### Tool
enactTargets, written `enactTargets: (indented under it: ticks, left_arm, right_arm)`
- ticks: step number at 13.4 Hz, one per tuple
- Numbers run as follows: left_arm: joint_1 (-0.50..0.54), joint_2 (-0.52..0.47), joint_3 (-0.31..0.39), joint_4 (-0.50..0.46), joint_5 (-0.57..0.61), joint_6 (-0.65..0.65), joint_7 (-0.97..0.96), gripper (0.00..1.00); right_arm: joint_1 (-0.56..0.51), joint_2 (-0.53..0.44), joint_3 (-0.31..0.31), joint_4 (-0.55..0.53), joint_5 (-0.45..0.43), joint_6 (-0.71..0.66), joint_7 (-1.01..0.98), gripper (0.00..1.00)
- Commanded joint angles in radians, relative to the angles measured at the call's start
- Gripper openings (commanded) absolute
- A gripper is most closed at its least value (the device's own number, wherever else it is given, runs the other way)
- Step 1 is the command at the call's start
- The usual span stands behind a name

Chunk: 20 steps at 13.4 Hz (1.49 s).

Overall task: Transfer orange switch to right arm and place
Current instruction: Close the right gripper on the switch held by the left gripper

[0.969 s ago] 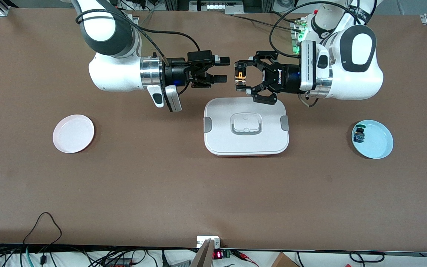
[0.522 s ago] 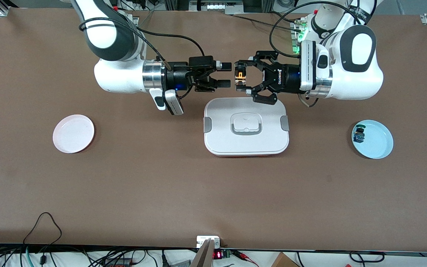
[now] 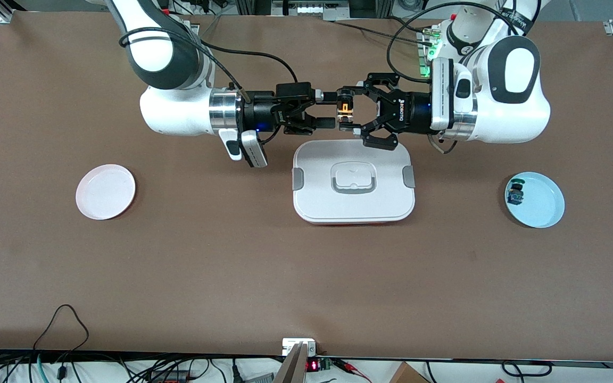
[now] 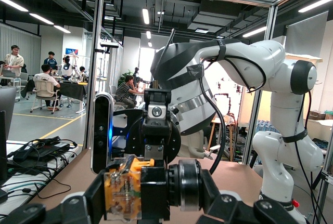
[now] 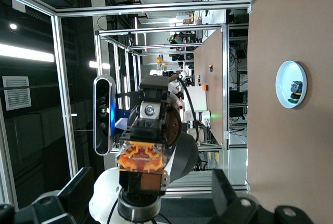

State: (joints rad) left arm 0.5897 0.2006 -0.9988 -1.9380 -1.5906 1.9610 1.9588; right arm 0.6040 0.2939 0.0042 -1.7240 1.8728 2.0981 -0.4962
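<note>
A: Where is the tiny black-capped push-button switch with the orange-tan middle block (image 3: pixel 344 109)?

B: In the air, clamped crosswise between the fingers of the left arm's black two-finger tool (image 3: pixel 350 110), over the brown table (image 3: pixel 232 255) just past the farther edge of the white rounded-rectangle lidded container (image 3: pixel 354 182).

A: And the right arm's black tool (image 3: pixel 329 110)?

B: It points straight at the left one, fingers spread wide, one above and one below the switch's end. Whether they touch it, I cannot tell.

A: What else lies on the table?

B: A round white plate (image 3: pixel 105 191) toward the right arm's end, and a round pale-blue plate (image 3: pixel 543 205) toward the left arm's end, with a small green-capped, blue-bodied part (image 3: pixel 515 194) lying in it.
</note>
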Motion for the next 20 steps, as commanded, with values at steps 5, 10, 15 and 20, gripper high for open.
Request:
enactTargets:
  ticks: [5,10,15,20]
  left_arm:
    - [0.016,-0.033,-0.014,-0.015,-0.042,0.004,0.019,0.0]
    - [0.015,-0.033,-0.012,-0.015,-0.041,0.006,0.019,0.0]
    - [0.015,-0.033,-0.012,-0.015,-0.04,0.004,0.019,0.0]
    - [0.015,-0.033,-0.012,-0.013,-0.04,0.004,0.019,0.0]
  right_arm:
    - [0.031,0.008,0.003,0.018,0.051,0.043,-0.021,1.0]
    - [0.039,0.008,0.005,0.02,0.051,0.069,-0.019,0.98]
    - [0.037,0.008,0.005,0.02,0.052,0.068,-0.021,0.82]
    - [0.033,-0.001,0.005,0.02,0.1,0.063,-0.084,0.27]
